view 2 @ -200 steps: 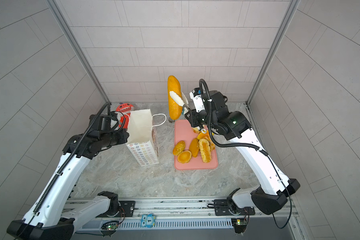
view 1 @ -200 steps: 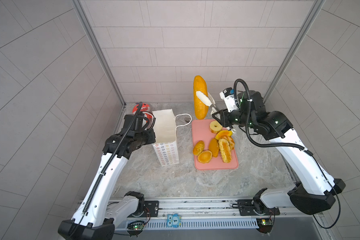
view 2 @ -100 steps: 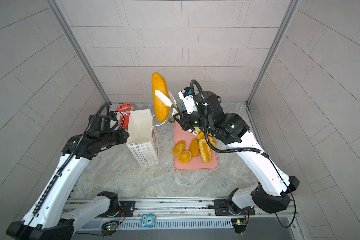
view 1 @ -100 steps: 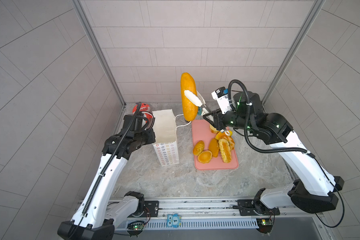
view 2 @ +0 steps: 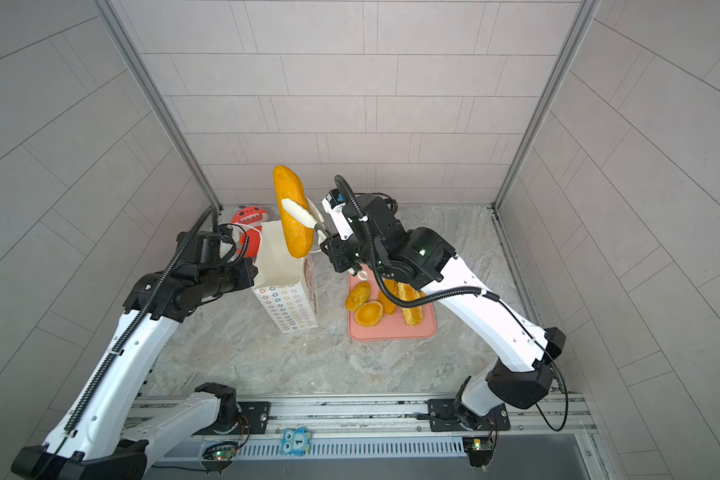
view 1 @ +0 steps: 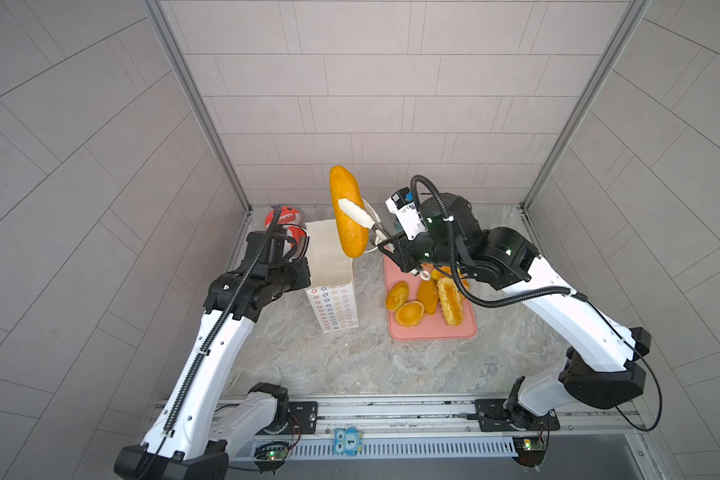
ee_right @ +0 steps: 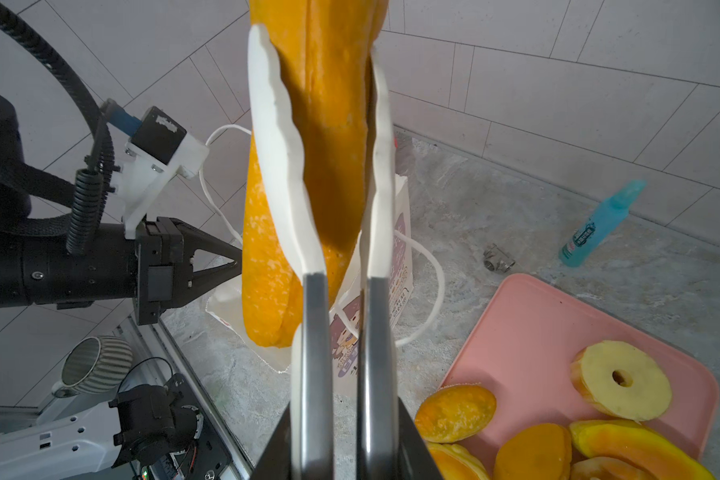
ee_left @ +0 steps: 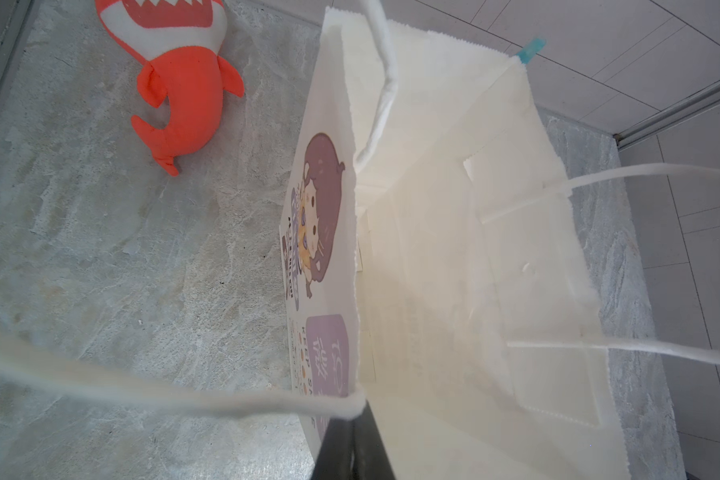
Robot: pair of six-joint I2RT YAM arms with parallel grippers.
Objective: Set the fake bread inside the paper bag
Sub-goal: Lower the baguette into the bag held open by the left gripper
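Toward the back left corner of the table (view 1: 300, 365), a tall white paper bag (view 1: 334, 301) stands upright with its mouth open to the ceiling. Above it hangs the long loaf (view 1: 350, 239), a golden-orange piece of toy bread, held nearly upright so that its long axis runs top to bottom and its lower end points down at the bag's mouth. The right gripper (ee_right: 316, 45) reaches in from the tray side and is clamped across the loaf's middle, one long white finger on each flank. In both top views the loaf's lower end overlaps the bag's rim on the side nearest the tray; whether it sits squarely over the opening or only over that rim cannot be told. The left gripper (ee_left: 352, 440) comes in from the table's left edge and is pinched closed on the bag's printed wall at the rim, beside a cord handle (ee_left: 246, 405). No bread shows inside the bag in the left wrist view. The other bread pieces (view 1: 425, 297) lie on a pink tray (view 1: 433, 333) just beside the bag, toward the table's middle. As a judgement, the drop turns on lining the loaf's axis up with the narrow mouth, so the right arm, the only one carrying it, probably needs a small shift toward the left edge before lowering.
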